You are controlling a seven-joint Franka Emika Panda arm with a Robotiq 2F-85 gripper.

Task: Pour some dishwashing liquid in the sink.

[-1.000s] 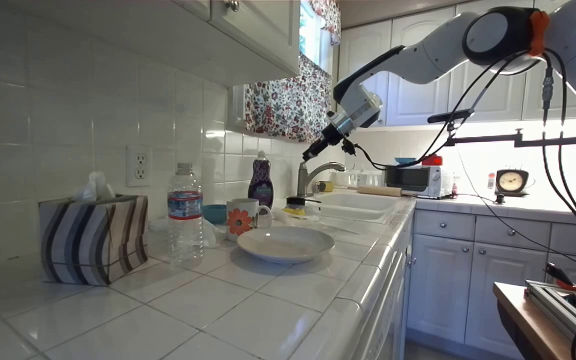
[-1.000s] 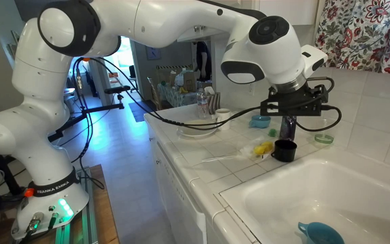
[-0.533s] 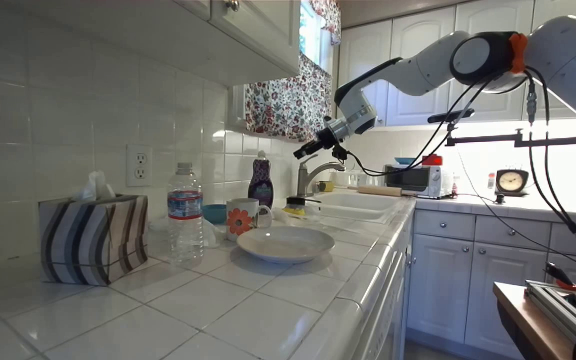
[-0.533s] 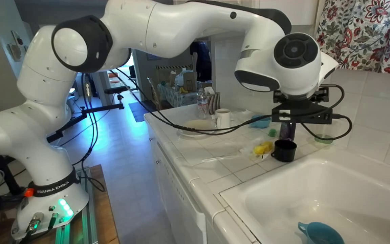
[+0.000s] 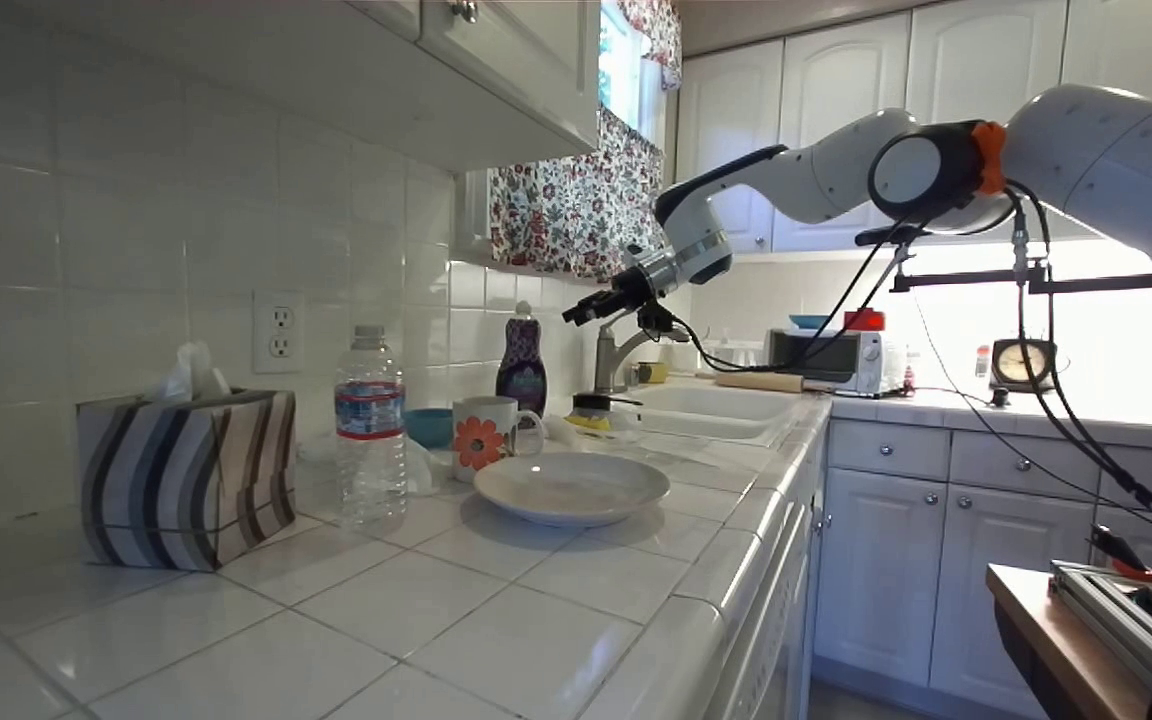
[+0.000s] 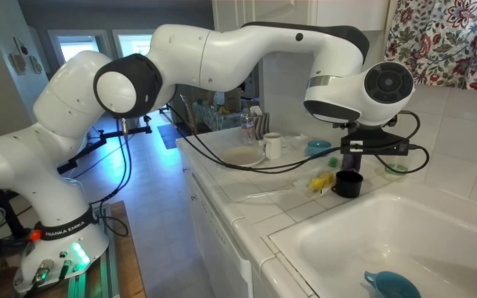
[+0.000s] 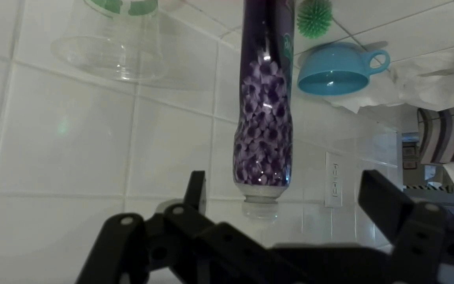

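"Where's the dishwashing liquid bottle (image 7: 264,126) from you?"

"Ahead of my hand (image 7: 286,191) and mostly lower: upright on the counter (image 5: 526,610), close to its back edge, with the black cup (image 6: 348,184) between it and the sink (image 6: 325,219)."

"And your fingers (image 7: 193,189)?"

"Spread wide, holding nothing. In the wrist view the cap (image 7: 260,211) falls between them, nearer the sink-side one."

"What does the move turn on?"

"The bottle's vertical long axis: I'd judge I should ease sinkward, then reach in with one finger either side."
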